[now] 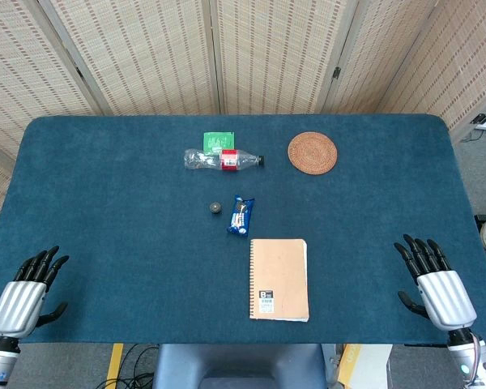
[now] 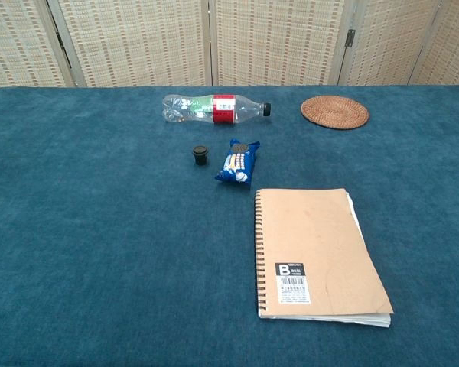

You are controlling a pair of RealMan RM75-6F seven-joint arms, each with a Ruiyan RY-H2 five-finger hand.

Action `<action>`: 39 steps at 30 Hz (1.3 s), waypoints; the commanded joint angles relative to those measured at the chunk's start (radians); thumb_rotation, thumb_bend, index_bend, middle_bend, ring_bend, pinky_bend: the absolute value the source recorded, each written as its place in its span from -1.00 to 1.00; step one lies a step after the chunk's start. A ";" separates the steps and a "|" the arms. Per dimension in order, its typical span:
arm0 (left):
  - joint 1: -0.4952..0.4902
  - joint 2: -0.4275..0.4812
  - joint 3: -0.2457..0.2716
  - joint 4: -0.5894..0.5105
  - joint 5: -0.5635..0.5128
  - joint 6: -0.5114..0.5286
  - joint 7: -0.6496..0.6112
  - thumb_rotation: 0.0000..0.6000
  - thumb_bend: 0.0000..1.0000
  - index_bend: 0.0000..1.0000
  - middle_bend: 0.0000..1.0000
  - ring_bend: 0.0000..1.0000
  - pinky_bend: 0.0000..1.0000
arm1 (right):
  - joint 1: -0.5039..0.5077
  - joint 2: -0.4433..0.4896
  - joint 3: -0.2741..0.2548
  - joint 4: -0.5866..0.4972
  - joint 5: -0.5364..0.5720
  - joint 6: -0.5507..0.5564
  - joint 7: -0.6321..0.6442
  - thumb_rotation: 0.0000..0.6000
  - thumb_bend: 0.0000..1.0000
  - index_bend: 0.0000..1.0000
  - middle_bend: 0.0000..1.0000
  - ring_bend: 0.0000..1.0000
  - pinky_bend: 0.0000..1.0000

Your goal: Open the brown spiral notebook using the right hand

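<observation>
Two hands hover at the near edge of the blue table (image 1: 105, 243), one toward each near corner, and neither holds anything. The right hand (image 1: 434, 284) hovers by the near right corner with its fingers spread and pointing toward the far edge; the left hand (image 1: 26, 289) hovers the same way by the near left corner.

Between them, close to the near edge and a little right of its middle, the brown spiral notebook (image 1: 279, 279) lies flat and closed. Its long axis runs from near edge to far edge. The spiral binding (image 2: 258, 252) is on the side facing the left hand, so the free edge of the cover faces the right hand, which is also the nearer of the two, though apart from it. I judge the right hand must travel leftward along the near edge to reach that free edge and lift the cover toward the spiral.

Farther back lie a plastic bottle (image 1: 223, 160), a woven coaster (image 1: 312, 152), a blue snack packet (image 1: 240, 216) and a small dark cap (image 1: 215, 207).
</observation>
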 commanded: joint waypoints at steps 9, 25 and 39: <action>-0.007 -0.011 -0.004 0.012 -0.012 -0.015 0.005 1.00 -0.46 -0.93 -0.90 -0.96 -0.72 | 0.006 0.002 -0.006 -0.004 0.013 -0.032 0.005 1.00 -0.40 -1.00 -1.00 -1.00 -1.00; 0.021 0.006 -0.037 -0.002 -0.073 0.032 0.006 1.00 -0.46 -0.82 -0.90 -0.96 -0.72 | 0.176 -0.250 -0.035 0.265 -0.108 -0.217 0.134 1.00 -0.28 -1.00 -1.00 -1.00 -1.00; 0.038 0.035 -0.046 -0.036 -0.089 0.056 -0.012 1.00 -0.46 -0.80 -0.90 -0.96 -0.72 | 0.221 -0.409 -0.009 0.422 -0.103 -0.184 0.170 1.00 -0.27 -1.00 -1.00 -1.00 -1.00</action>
